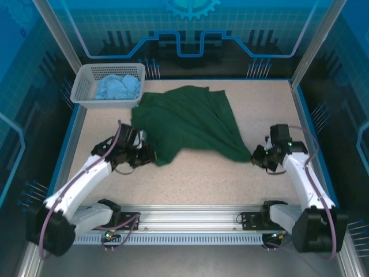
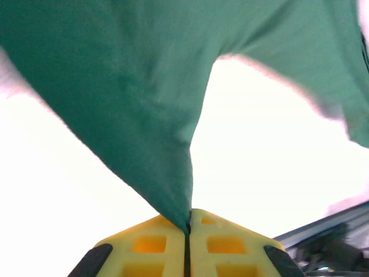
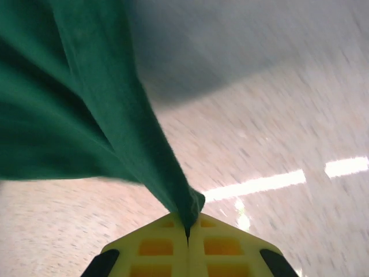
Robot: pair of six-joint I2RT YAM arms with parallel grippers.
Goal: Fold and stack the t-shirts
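Note:
The dark green t-shirt [image 1: 187, 121] lies spread and rumpled across the middle of the table. My left gripper [image 1: 151, 154] is shut on its near left corner, and the green cloth [image 2: 138, 115] runs up from between the yellow fingers [image 2: 155, 245]. My right gripper [image 1: 255, 156] is shut on the near right corner, where the pinched cloth [image 3: 86, 104] rises from its yellow fingers [image 3: 219, 242]. The light blue t-shirt [image 1: 118, 88] is bunched inside the basket at the back left.
The white lattice basket [image 1: 86, 78] stands at the table's back left corner, touching the green shirt's far edge. Bare speckled tabletop [image 1: 202, 179] stretches between the two arms, with the metal rail [image 1: 190, 216] along the near edge.

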